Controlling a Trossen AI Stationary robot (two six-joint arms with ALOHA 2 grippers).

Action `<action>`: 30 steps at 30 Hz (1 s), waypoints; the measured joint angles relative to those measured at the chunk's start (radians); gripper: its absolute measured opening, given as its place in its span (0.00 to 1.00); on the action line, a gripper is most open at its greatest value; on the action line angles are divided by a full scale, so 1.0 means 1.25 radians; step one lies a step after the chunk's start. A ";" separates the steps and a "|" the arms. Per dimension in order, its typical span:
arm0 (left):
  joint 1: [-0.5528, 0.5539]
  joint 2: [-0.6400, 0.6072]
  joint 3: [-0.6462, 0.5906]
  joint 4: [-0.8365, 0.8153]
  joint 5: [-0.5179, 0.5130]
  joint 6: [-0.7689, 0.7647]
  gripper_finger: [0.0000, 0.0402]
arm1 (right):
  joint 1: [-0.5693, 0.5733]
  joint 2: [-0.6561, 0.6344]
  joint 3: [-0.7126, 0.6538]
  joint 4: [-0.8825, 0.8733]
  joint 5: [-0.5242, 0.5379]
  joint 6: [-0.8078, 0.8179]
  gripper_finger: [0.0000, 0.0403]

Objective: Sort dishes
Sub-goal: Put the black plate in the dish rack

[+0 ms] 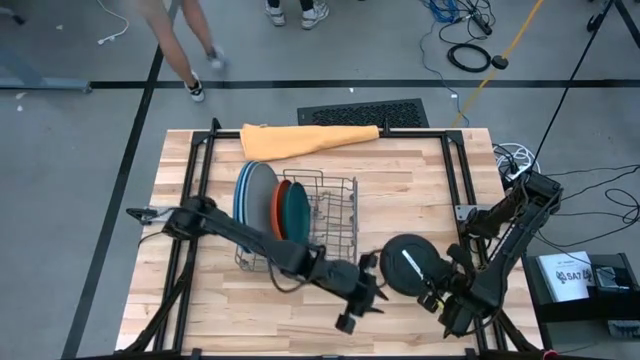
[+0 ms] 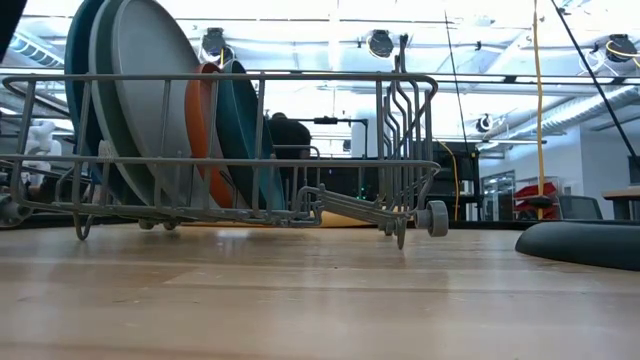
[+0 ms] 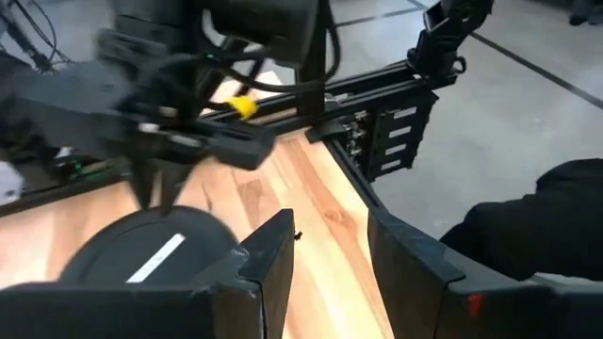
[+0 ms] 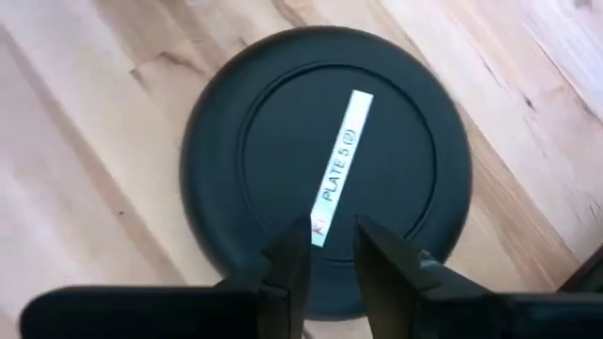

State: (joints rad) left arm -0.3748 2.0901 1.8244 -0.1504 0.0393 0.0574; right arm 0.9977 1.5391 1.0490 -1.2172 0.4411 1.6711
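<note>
Fingers of the right end effector [image 4: 327,247] stand slightly parted above the black plate [image 4: 325,169], holding nothing; left end effector [image 3: 330,273] open, empty.

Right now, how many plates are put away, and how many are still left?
Mostly done. Five plates stand in the wire rack: light blue, blue, the grey plate, the orange plate and the teal plate. The black plate lies flat on the table, unheld. The right gripper hovers over it, slightly open; the left gripper is open beside it.
</note>
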 joint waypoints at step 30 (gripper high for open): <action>-0.078 0.167 0.007 -0.012 -0.138 -0.102 0.34 | -0.078 0.004 -0.104 -0.001 -0.128 0.090 0.14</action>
State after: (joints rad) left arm -0.4718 2.2990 1.8327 -0.1648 -0.1329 -0.0707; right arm 0.8997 1.5440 0.9195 -1.2185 0.2813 1.7836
